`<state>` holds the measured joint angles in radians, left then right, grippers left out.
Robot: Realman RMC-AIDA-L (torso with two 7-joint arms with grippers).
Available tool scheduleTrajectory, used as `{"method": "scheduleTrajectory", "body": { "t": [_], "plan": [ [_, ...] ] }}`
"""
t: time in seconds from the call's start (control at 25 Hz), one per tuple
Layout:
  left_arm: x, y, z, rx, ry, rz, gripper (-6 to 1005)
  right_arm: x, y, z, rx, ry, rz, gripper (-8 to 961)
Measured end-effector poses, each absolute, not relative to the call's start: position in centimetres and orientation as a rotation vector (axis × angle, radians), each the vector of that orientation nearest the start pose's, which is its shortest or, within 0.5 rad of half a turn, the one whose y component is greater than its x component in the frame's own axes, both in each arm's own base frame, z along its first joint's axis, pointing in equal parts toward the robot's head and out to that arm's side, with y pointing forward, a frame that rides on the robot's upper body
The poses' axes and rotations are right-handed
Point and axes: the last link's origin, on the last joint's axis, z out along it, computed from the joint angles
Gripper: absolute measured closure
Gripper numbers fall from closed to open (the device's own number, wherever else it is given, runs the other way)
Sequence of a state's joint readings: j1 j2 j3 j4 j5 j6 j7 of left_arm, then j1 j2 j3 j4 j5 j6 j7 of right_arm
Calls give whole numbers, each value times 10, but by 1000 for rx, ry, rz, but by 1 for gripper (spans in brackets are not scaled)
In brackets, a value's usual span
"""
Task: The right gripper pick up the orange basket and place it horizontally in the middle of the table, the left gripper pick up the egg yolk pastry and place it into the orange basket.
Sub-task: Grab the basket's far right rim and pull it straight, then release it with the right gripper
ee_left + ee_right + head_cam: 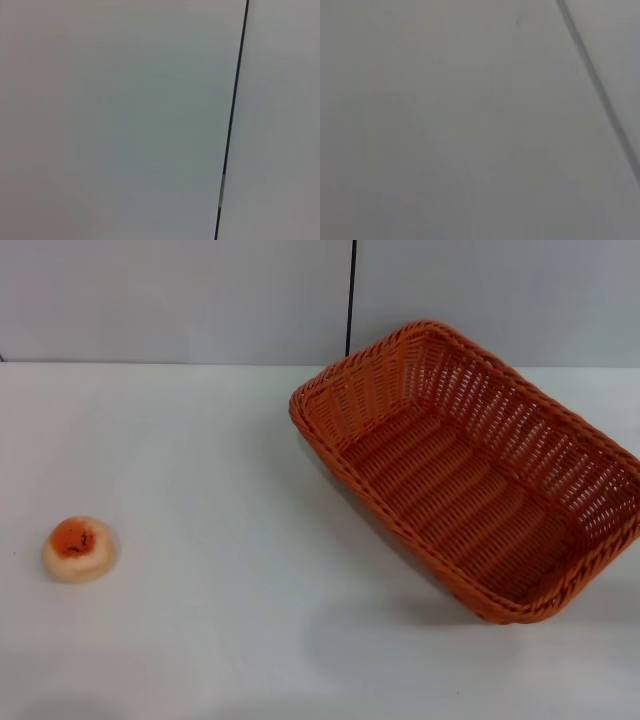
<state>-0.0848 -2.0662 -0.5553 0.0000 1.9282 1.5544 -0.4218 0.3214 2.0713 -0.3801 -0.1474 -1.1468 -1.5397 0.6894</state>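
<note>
The orange basket point(470, 470) sits on the right half of the white table point(220, 470) in the head view, turned at a diagonal, with its far corner toward the back wall and its near corner at the right edge. It holds nothing. The egg yolk pastry point(79, 548), a small pale bun with a glossy orange top, lies on the table at the left, well apart from the basket. Neither gripper shows in any view; both wrist views show only a plain grey wall with a dark seam.
A grey wall point(180, 300) runs behind the table, with a dark vertical seam point(351, 295) just behind the basket's far corner. Bare tabletop lies between pastry and basket and along the front.
</note>
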Motion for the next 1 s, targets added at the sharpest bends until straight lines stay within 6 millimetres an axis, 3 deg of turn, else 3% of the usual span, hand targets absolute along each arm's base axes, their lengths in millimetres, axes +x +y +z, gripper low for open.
{"method": "scheduleTrajectory", "body": {
  "t": [0.28,0.76,1.0],
  "plan": [
    [-413,178,43,-1289,-664,-739,196,351,304,82,-1844,862,1014,252],
    [-414,179,42,-1289,-673,-736,197,305,321,137,-2213,1228,548,266],
    [-414,178,42,-1287,-677,-734,197,296,336,138,-2251,1372,371,273]
  ]
}}
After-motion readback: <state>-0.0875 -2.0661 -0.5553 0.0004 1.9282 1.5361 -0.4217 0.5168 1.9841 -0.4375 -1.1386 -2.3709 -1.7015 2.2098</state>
